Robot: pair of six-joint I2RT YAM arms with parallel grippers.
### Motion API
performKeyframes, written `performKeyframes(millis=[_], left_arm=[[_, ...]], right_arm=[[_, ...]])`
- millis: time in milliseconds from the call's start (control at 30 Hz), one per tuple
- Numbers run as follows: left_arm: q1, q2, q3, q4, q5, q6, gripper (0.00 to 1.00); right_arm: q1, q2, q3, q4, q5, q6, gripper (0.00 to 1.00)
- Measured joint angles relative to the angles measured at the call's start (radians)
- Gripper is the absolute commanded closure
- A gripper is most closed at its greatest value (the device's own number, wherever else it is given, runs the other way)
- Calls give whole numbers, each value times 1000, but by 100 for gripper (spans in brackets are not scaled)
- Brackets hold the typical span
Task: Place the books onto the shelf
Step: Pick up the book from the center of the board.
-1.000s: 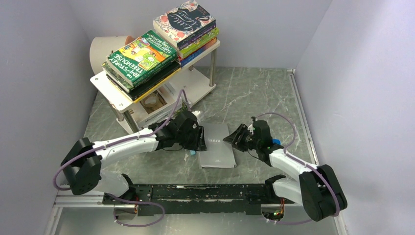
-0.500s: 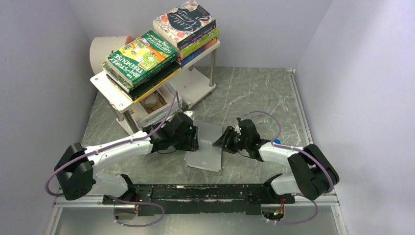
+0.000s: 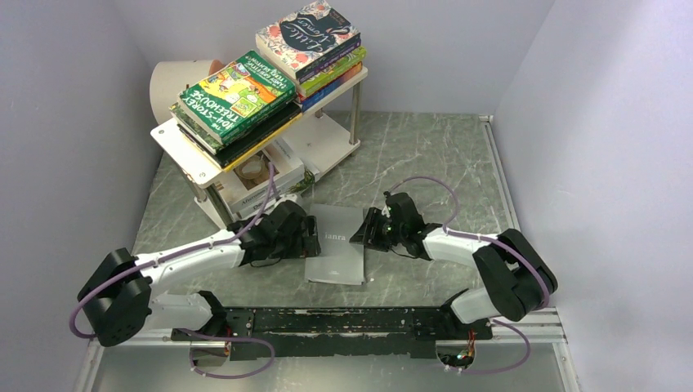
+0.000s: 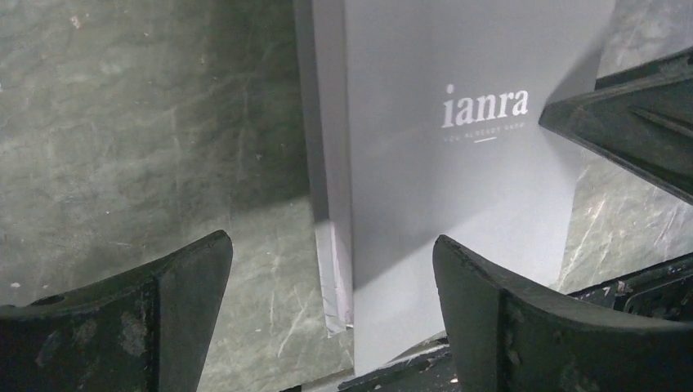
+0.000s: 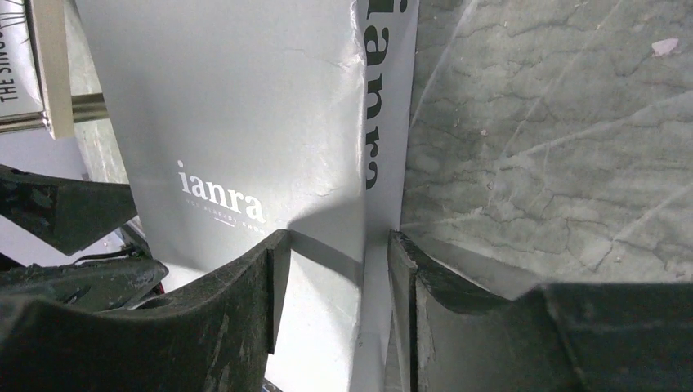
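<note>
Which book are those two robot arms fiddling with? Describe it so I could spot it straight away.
Look at the marbled green table, in front of the white shelf stacked with colourful books. Between the two grippers lies a thin grey book, flat on the table. It is the only plain grey one, with just the word "ianra" in white on its cover, unlike the bright paperbacks on the shelf.

Far end of grey "ianra" book (image 4: 458, 188) cut by left wrist view's top edge; subtitle beneath the title too small to read. Lower-tier books (image 3: 261, 184) of white shelf (image 3: 184, 155) largely hidden under the top board. White cylinder (image 3: 176, 82) partly concealed behind green Treehouse stack (image 3: 237, 94). Spine lettering in right wrist view cropped by top edge. Left gripper (image 4: 327, 302) fingertips masked overhead by own wrist. Right gripper (image 5: 335, 286) base cropped at bottom.
</note>
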Motion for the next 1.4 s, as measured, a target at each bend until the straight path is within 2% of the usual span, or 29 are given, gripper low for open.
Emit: performKeyframes(millis=[300,567,700,967,1233,1400], left_arm=[[55,-42,-161,159,72,-78,4],[93,-59,-299,431,206,-183,8],[94,-69,-357,539,286,-243,17],[102,-199,-386,580,342,-302,48],[121,-214,-368,603,418,-302,65],[124,-213,-293,554,441,-252,73]], right_arm=[[0,48,11,31,-24,2,45],[-3,77,10,87,-58,39,41],[-7,79,-12,137,-87,71,40],[-17,65,-45,199,-141,119,39],[-35,-5,-86,241,-195,153,38],[-51,-103,-103,220,-188,156,35]])
